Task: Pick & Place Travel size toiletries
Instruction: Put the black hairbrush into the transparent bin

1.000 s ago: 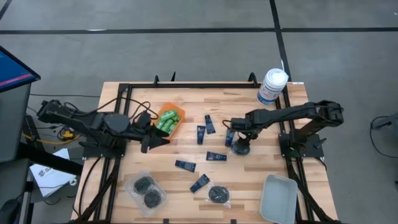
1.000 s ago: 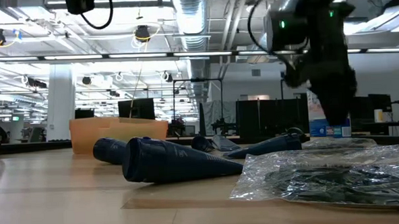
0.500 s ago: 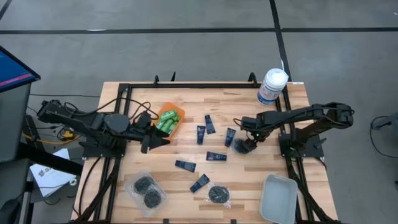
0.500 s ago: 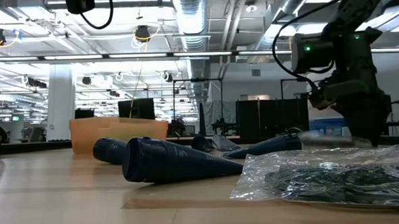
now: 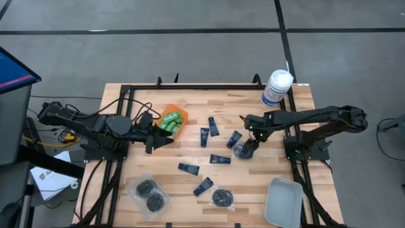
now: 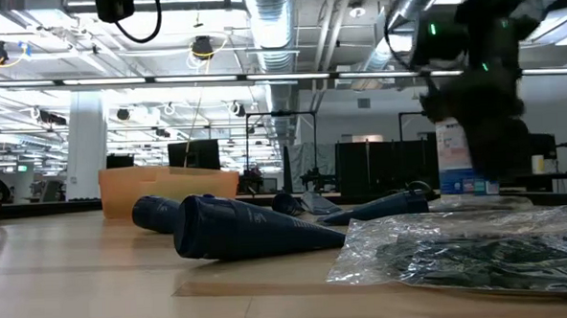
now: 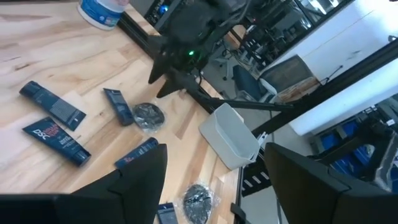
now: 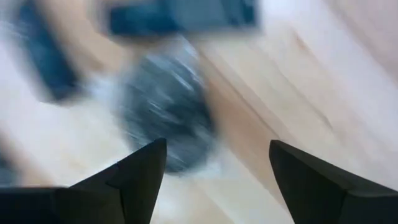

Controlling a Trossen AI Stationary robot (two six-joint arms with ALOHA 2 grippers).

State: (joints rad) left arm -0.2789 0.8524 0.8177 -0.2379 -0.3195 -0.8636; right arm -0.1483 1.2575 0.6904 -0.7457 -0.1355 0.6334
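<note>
The travel size toiletries lie scattered on the wooden table. Green bottles (image 5: pixel 172 120) sit in an orange tray. Several flat navy tubes (image 5: pixel 220 159) lie around the middle. Black round pieces in clear packets lie at the near left (image 5: pixel 147 193), near the middle (image 5: pixel 222 199) and right of centre (image 5: pixel 242 151). My right gripper (image 5: pixel 250 142) hangs open just above that last packet (image 8: pixel 165 124), pointing steeply down, its fingers apart from it. My left gripper (image 5: pixel 163 142) waits open beside the orange tray, raised, with nothing between its fingers (image 7: pixel 214 186).
A large white canister with a blue label (image 5: pixel 276 87) stands at the far right corner. A pale grey bin (image 5: pixel 283 201) sits at the near right. A black frame (image 5: pixel 190 86) runs along the table's edges. Cables lie by the left arm.
My right gripper has tipped a little, still over the black packet under it. The packet lies where it was. The left arm has kept still.
</note>
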